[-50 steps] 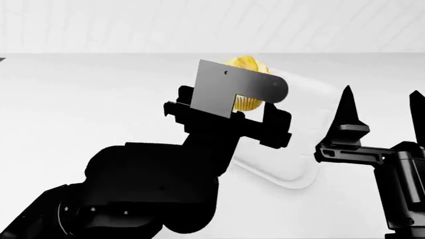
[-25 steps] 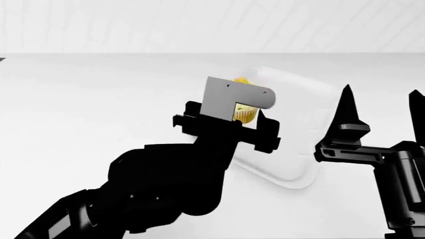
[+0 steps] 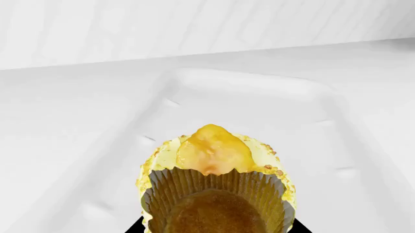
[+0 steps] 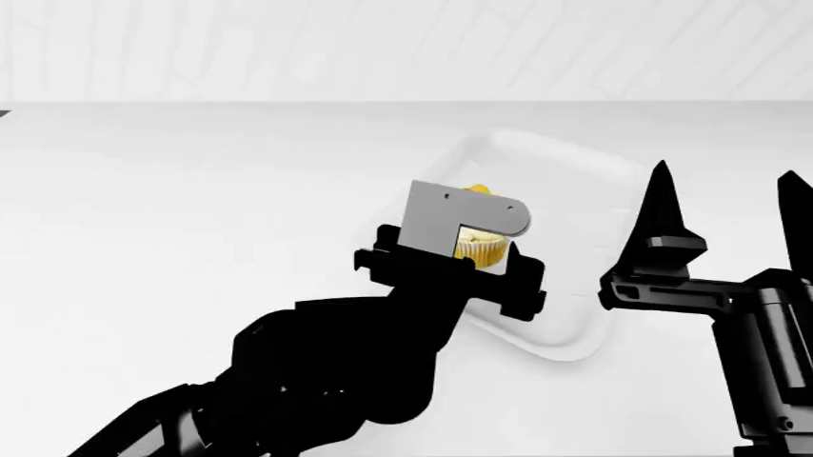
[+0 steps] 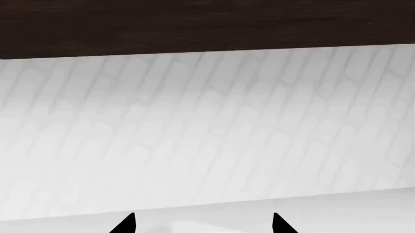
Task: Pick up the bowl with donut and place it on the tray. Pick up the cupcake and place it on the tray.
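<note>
White tabletop (image 4: 190,238) carries the tray (image 4: 572,181) right of centre. Over its near-left part the left gripper (image 4: 481,249) grips the cupcake (image 3: 217,179). The right gripper (image 4: 726,205) stands wide apart, pointing upward, empty.

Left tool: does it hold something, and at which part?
The left tool holds the cupcake by its pleated wrapper, over the tray. The right tool holds nothing.

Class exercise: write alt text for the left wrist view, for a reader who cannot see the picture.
A small cupcake with pale yellow frosting, crumb sprinkles and a pleated yellow wrapper fills the lower centre, seen partly from beneath. Behind it lies a large plain white rectangular tray with a raised rim on a white surface, with a pale wall beyond.
</note>
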`<state>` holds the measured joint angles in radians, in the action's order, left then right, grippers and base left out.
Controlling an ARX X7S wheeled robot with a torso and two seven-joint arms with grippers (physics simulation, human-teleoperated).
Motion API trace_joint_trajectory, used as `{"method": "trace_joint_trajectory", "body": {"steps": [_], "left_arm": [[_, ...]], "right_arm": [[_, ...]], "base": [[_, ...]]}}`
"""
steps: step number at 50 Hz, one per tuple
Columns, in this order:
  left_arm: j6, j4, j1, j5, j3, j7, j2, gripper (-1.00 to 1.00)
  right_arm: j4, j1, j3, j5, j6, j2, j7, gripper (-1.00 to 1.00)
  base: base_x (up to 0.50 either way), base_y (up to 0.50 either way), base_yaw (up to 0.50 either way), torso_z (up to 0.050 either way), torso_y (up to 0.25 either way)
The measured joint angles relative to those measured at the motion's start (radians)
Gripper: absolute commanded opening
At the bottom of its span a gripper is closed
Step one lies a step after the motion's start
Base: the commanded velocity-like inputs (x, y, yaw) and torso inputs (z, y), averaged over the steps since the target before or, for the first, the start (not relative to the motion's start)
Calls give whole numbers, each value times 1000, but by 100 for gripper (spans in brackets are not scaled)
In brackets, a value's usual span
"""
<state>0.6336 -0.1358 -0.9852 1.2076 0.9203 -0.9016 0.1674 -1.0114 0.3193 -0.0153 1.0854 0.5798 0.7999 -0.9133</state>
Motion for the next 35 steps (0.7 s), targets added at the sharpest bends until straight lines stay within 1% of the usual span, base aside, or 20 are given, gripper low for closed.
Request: {"method": "trace_joint_trajectory", "body": {"steps": [15,33,34,35], "left_arm": [[-64,91,-3,-59,22,73,-54,-100],[-104,158,-2,-90,46,97,-83,-100],[-106,161,-3,-91,46,98,-84,100],[-108,163,-3,-90,47,98,-84,100]], "right_arm": [[-13,-13,-15,25,-34,21,-16,100],[-18,-21,-1,30,-74,47,-32,100],[-18,-21,1,30,-75,48,-32,100],[-17,-21,3,29,-76,48,-33,100]], "base": [[0,0,0,0,1],[0,0,0,0,1],[0,0,0,0,0],[0,0,0,0,0]]}}
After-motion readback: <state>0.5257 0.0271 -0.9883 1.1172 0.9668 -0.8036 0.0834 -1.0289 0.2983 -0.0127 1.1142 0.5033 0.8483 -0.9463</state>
